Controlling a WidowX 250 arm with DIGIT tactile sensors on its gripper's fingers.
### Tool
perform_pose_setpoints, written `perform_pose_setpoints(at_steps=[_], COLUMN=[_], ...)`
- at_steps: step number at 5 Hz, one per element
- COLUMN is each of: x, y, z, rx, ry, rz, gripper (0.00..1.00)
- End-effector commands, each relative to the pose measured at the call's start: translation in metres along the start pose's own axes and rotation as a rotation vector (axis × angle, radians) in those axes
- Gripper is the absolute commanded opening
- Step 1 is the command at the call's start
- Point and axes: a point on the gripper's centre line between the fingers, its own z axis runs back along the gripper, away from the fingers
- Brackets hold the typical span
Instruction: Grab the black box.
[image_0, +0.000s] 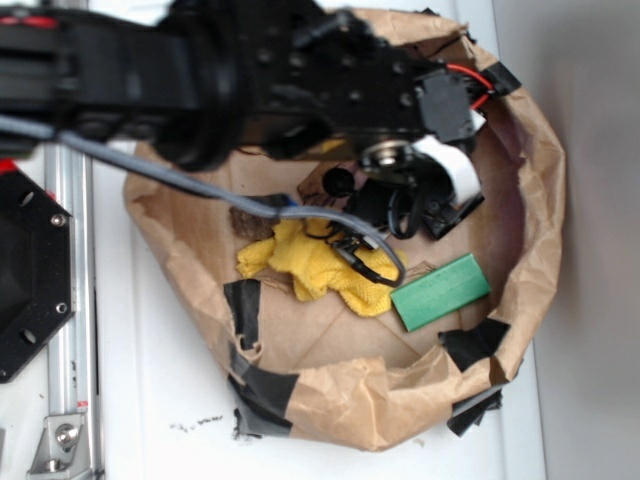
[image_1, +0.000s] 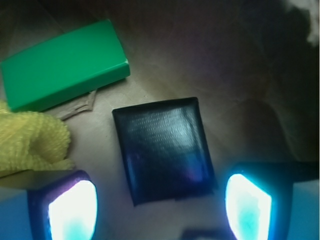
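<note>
The black box (image_1: 165, 150), small, square and glossy with a raised rim, lies flat on the brown paper floor in the wrist view. My gripper (image_1: 160, 210) hangs right over it, open, and the two glowing fingertips (image_1: 72, 210) stand wide apart either side of the box's near edge without touching it. In the exterior view the gripper (image_0: 408, 208) hangs low inside the paper basket, and the arm hides most of the black box (image_0: 458, 216).
A flat green block (image_1: 65, 65) lies just beyond the box, also seen in the exterior view (image_0: 440, 291). A yellow cloth (image_0: 315, 262) lies crumpled to the left. The crumpled paper basket wall (image_0: 535, 200), patched with black tape, rings everything.
</note>
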Motion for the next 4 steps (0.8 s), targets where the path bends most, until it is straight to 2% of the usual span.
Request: perform_pose_setpoints(at_steps=[1, 2, 3, 4], x=[0.032, 0.040, 0.038, 0.023], y=[-0.008, -0.023, -0.027, -0.025], z=[-0.038, -0.047, -0.038, 0.015], rx=[0.009, -0.023, 0.010, 0.071], ry=[-0.034, -0.041, 0.016, 0.100], rz=[-0.170, -0.192, -0.155, 0.004], gripper=[1.00, 1.00, 0.00, 0.00])
